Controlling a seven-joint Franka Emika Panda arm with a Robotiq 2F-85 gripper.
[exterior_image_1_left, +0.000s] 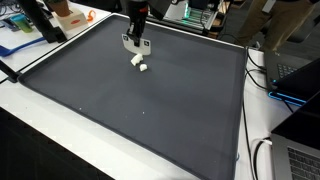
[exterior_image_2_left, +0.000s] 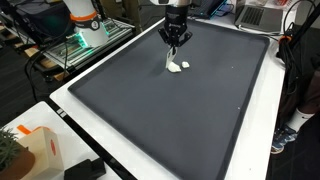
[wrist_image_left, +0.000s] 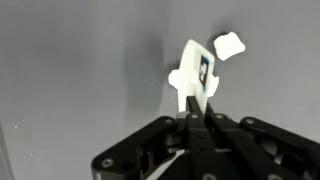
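Observation:
My gripper (wrist_image_left: 192, 108) is shut on a small white object (wrist_image_left: 192, 75) with a dark and blue mark on one face, pinched at its upper edge so it sticks down past the fingertips. Another small white piece (wrist_image_left: 229, 44) lies on the grey mat just beyond it. In both exterior views the gripper (exterior_image_1_left: 135, 48) (exterior_image_2_left: 175, 45) hangs low over the far part of the dark mat (exterior_image_1_left: 140, 110) (exterior_image_2_left: 170, 110). White bits (exterior_image_1_left: 140, 63) (exterior_image_2_left: 178, 66) show right under it; which is held and which lies loose I cannot tell there.
The mat sits on a white table (exterior_image_1_left: 40, 140). An orange and white box (exterior_image_2_left: 35, 150) stands at a near corner. Cables and equipment (exterior_image_1_left: 290, 80) crowd one side, and a lit rack (exterior_image_2_left: 85, 40) stands beyond the far edge.

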